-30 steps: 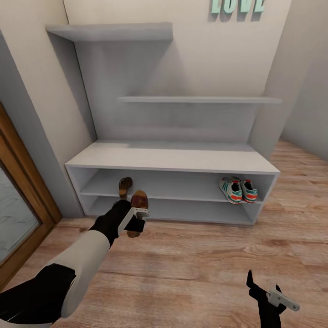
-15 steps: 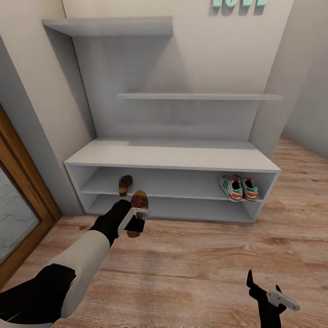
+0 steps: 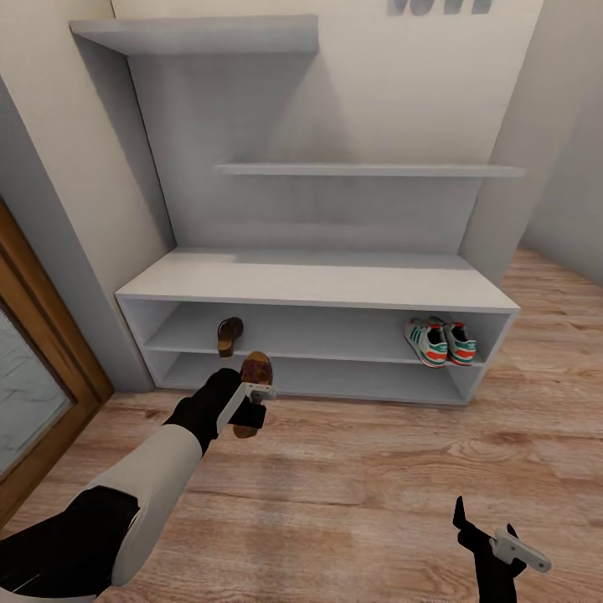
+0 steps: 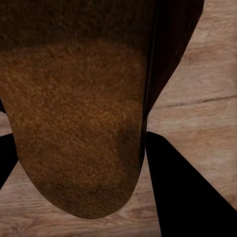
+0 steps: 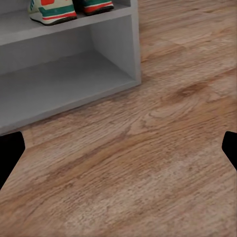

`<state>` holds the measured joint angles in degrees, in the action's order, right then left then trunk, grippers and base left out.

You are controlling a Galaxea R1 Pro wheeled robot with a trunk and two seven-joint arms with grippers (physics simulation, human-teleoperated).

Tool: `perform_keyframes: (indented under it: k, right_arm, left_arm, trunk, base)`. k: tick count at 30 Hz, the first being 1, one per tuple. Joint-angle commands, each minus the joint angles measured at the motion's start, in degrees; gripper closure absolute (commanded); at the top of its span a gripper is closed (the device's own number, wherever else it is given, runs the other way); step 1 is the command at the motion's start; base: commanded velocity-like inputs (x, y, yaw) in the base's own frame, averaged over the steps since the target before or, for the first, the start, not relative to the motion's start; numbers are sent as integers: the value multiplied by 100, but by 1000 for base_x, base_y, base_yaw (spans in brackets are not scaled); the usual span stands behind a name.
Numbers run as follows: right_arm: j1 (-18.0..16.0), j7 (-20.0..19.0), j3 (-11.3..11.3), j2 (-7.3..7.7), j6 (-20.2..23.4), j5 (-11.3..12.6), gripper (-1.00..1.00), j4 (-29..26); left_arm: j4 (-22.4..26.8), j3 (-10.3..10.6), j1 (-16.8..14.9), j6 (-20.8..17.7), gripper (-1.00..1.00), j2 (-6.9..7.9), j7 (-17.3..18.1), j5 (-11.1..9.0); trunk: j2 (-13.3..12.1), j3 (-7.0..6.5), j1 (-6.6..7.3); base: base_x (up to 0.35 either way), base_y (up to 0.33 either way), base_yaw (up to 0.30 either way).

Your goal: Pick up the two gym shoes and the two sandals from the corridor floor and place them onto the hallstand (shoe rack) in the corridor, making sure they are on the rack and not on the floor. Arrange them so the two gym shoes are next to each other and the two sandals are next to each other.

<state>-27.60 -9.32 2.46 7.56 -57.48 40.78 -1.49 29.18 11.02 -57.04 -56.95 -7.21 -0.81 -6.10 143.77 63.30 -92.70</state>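
My left hand (image 3: 251,409) is clamped on a brown leather open-backed sandal with a tan insole (image 3: 255,373), holding it above the light brown wood-plank corridor floor (image 3: 352,469), just in front of the left part of the pale grey-white hallstand with two open shelf levels (image 3: 318,289). In the left wrist view the sandal's brown sole (image 4: 79,123) sits between my dark fingers (image 4: 187,192), with floor planks behind it.

The other brown sandal (image 3: 229,335) is on the hallstand's upper open shelf, towards its left end, standing on edge rather than lying flat. On that same shelf, well apart at the right end, the two cream-white lace-up gym shoes with green stripes and red-orange heels (image 3: 440,342) sit side by side, touching or nearly so, heels towards me. The right wrist view catches their heels (image 5: 69,9) on the shelf above the bare lower level.

My right hand (image 3: 490,536) hangs low over the floor at the right, well away from the hallstand. Its fingers are spread wide with nothing between them, and the dark tips (image 5: 10,153) sit at opposite edges of the right wrist view.

Two staggered grey wall shelves (image 3: 368,170) hang above the hallstand.
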Motion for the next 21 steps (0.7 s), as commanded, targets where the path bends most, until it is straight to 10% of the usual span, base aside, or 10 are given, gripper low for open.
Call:
perform_keyframes:
  k: [1, 21]
  right_arm:
    - [0, 0, 0, 0, 0, 0, -100, 0]
    - [0, 0, 0, 0, 0, 0, -100, 0]
  left_arm:
    - [0, 0, 2, 0, 100, 0, 11, 11]
    - [0, 8, 8, 0, 100, 2, 11, 24]
  trunk:
    - [0, 0, 0]
    - [0, 0, 0]
  base:
    - [0, 0, 0]
    - [141, 0, 0]
